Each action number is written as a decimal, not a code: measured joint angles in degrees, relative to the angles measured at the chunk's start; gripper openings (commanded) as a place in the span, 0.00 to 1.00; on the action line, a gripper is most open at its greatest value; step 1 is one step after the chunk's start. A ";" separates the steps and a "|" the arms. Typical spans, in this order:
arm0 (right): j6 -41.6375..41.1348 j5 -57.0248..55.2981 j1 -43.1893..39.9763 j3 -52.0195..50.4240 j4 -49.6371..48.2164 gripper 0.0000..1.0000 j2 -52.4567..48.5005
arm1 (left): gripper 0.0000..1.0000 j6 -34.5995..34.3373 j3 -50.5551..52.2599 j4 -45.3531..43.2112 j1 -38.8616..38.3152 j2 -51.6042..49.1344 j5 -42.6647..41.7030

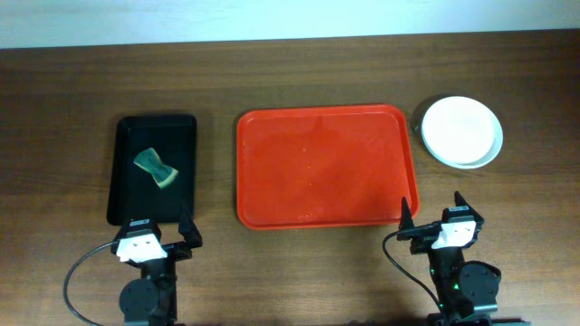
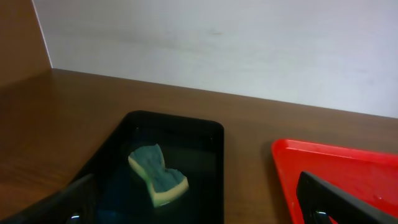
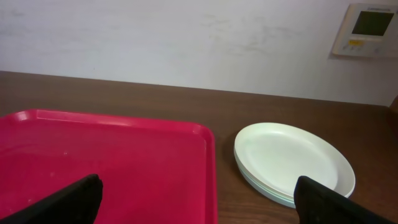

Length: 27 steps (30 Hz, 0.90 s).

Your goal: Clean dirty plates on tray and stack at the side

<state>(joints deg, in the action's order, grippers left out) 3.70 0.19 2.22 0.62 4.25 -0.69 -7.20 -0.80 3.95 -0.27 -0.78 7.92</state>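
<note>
Hanging wide and holding nothing, the left gripper (image 1: 159,230) is sitting at the table's (image 1: 290,272) near edge, just short of the black tray (image 1: 127,195) where the sponge (image 1: 156,168) is lying. The right gripper (image 1: 433,217), equally spread and empty, is sitting by the red tray (image 1: 317,172), which is lying bare. The plates (image 1: 462,131) are resting stacked just beside its far right corner. To my eye the job is looking finished, with nothing asking for another grasp.

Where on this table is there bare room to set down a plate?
Free: the red tray, wholly bare. Too narrow: the table strip between it and the black tray. Crowded: sponge mid black tray; stacked plates right of the red tray.
</note>
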 measured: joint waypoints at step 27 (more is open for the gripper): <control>0.00 0.00 0.00 0.00 0.02 0.99 0.00 | 0.99 6.12 0.00 0.72 0.00 0.00 -4.72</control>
<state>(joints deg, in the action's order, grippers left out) 3.70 0.19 2.22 0.62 4.27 -0.69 -1.08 -0.80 4.67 -0.27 -0.78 3.20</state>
